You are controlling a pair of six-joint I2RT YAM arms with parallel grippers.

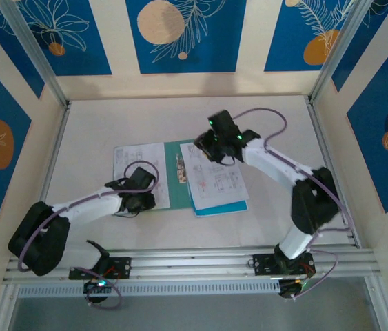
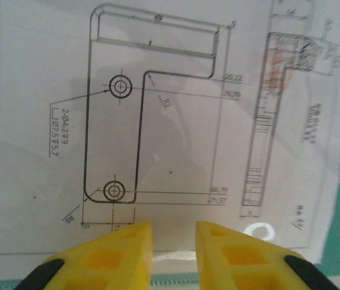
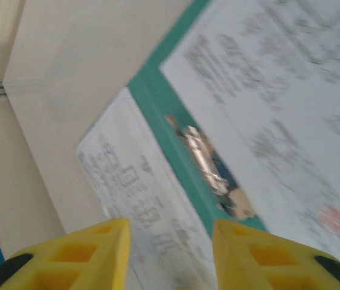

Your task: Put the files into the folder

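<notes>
Left fingers (image 2: 115, 254) parted above files (image 2: 176, 121), long axis running near-to-far on folder (image 1: 181, 195)

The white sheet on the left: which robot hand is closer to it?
Left. The left gripper is right over that sheet, at its near edge; the right gripper is across the green folder, over the far corner of the other papers.

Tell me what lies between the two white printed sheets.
A strip of the flat teal-green folder carrying a shiny metal clip, clearest in the right wrist view.
</notes>
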